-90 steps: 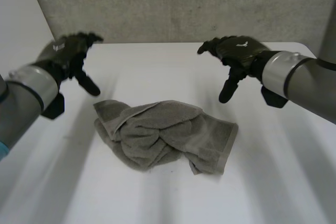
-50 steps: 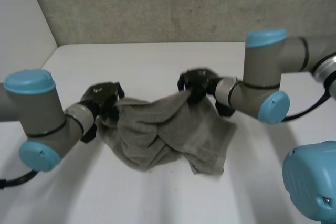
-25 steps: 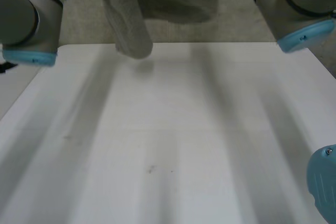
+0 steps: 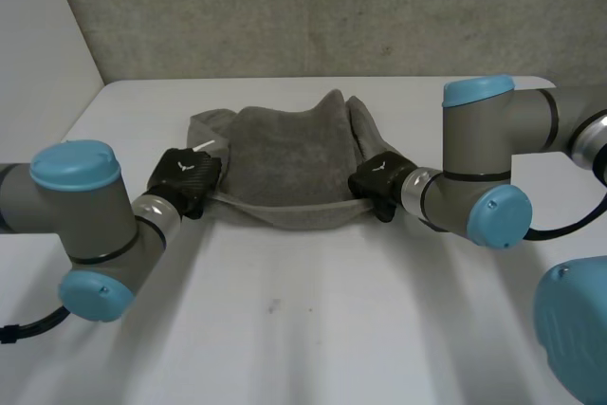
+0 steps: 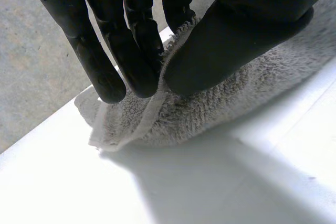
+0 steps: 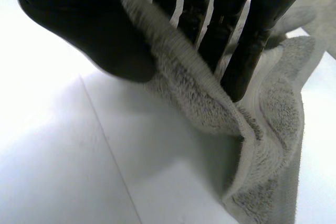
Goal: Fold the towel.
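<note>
A grey terry-cloth towel (image 4: 289, 158) lies rumpled on the white tabletop (image 4: 313, 329), toward its far side, between the two hands. The black left hand (image 4: 185, 180) is at the towel's near left corner, its fingers (image 5: 131, 40) straight and clamping the pale hem against the thumb. The black right hand (image 4: 377, 180) is at the near right corner, and its fingers (image 6: 252, 45) pinch the hem against the thumb in the same way. The towel's near edge runs from one hand to the other in a shallow curve. The far edge rises to a small peak.
</note>
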### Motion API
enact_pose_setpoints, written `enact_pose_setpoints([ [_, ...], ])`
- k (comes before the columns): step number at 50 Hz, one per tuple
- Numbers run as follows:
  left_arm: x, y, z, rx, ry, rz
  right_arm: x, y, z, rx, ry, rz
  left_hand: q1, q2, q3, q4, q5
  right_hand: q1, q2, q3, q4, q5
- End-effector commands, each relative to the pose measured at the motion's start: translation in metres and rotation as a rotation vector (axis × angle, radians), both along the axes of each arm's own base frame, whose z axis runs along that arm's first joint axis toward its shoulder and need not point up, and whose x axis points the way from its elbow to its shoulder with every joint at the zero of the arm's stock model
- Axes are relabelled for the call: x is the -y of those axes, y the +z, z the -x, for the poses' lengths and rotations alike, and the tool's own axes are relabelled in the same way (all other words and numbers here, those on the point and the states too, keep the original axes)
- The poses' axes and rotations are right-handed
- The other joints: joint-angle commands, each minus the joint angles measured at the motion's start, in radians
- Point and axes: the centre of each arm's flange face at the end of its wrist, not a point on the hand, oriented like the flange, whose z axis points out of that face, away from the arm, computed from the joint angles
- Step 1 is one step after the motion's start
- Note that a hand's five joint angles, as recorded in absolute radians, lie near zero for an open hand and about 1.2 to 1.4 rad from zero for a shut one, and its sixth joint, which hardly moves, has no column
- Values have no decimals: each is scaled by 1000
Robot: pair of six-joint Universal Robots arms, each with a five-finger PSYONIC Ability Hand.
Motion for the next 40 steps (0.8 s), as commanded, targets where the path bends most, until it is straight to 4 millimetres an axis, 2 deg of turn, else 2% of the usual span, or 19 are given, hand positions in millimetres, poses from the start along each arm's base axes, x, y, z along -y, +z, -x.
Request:
enact_pose_setpoints([
  [1,-13,41,-4,-52,5,36,9,35,13,220,-87,-40,195,180,182,179,189,-649,-483,-483,-497,-494],
  [5,-22,61,-7,-97,9,65,18,51,34,326,-150,-30,195,180,182,179,189,-764,-598,-598,-612,-610],
  [11,-27,71,-5,-122,1,78,21,50,48,389,-213,-68,195,180,182,179,189,-773,-607,-607,-621,-618],
  [20,-29,89,8,-158,-30,126,15,29,52,390,-249,-155,195,180,182,179,189,-923,-757,-757,-771,-768],
  [33,-29,88,9,-159,-34,123,12,-3,52,344,-222,-146,195,180,182,179,189,-923,-757,-757,-771,-768],
  [40,-28,88,8,-160,-31,123,11,-23,50,238,-168,-98,195,180,182,179,189,-891,-725,-725,-739,-736],
])
